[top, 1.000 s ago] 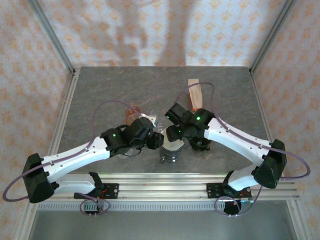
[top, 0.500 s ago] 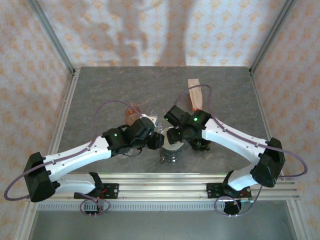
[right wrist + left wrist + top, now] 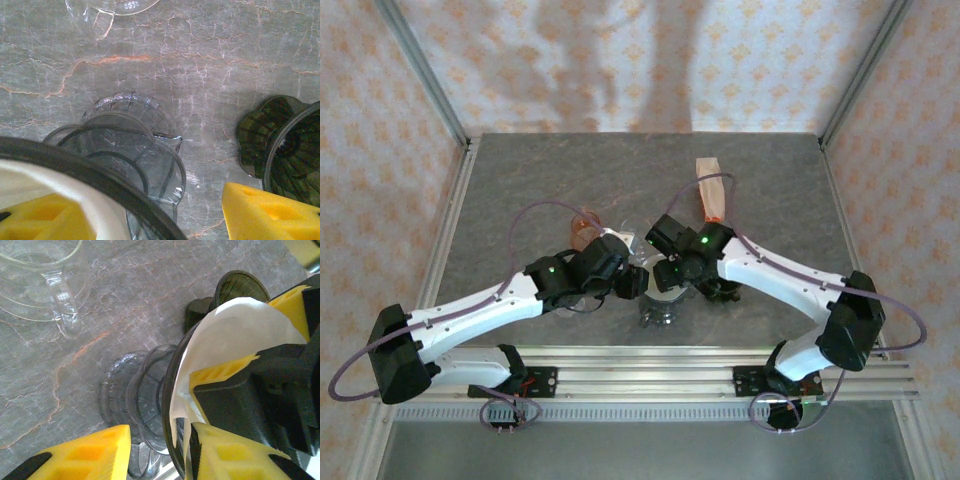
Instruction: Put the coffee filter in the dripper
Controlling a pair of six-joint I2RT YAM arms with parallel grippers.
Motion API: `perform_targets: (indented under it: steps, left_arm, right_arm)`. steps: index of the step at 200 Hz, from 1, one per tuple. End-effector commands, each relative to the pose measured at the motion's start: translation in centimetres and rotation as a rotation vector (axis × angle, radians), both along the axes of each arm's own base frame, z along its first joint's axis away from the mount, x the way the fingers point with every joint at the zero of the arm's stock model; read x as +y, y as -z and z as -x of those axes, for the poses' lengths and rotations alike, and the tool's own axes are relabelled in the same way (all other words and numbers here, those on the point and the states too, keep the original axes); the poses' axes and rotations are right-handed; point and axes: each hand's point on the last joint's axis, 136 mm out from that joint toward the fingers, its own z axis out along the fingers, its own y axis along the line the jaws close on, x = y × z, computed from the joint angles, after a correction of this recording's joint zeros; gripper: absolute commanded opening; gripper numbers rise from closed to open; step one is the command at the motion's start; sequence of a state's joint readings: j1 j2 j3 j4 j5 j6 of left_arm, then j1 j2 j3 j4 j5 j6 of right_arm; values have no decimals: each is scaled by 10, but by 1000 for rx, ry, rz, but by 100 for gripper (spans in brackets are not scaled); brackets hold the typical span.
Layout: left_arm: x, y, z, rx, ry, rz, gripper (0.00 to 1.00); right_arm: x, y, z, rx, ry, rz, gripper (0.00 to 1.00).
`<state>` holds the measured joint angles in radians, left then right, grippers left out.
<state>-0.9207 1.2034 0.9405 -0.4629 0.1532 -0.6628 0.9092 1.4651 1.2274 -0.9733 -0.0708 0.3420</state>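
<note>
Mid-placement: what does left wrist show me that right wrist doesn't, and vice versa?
Left wrist adds: the left gripper, with the clear ribbed glass dripper's dark rim passing between its fingers, and the right gripper from outside, the white paper filter between its yellow fingers. Right wrist adds: the right gripper's outer finger hanging over bare grey marbled table, apart from that rim. Both: that dripper, the filter partly inside its rim, and a dark ribbed dripper beside it.
</note>
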Motion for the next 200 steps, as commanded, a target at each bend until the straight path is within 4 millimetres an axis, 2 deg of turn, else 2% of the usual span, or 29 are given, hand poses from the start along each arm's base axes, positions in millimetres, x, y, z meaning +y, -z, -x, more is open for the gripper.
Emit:
perform_targets:
  steps: [1, 200]
  left_arm:
    - [0, 5, 0, 12, -3, -2, 37]
    - [-2, 11, 1, 24, -7, 5, 40]
  right_arm:
    - [-3, 8, -1, -15, -11, 37, 64]
    - [-8, 32, 2, -6, 3, 82, 64]
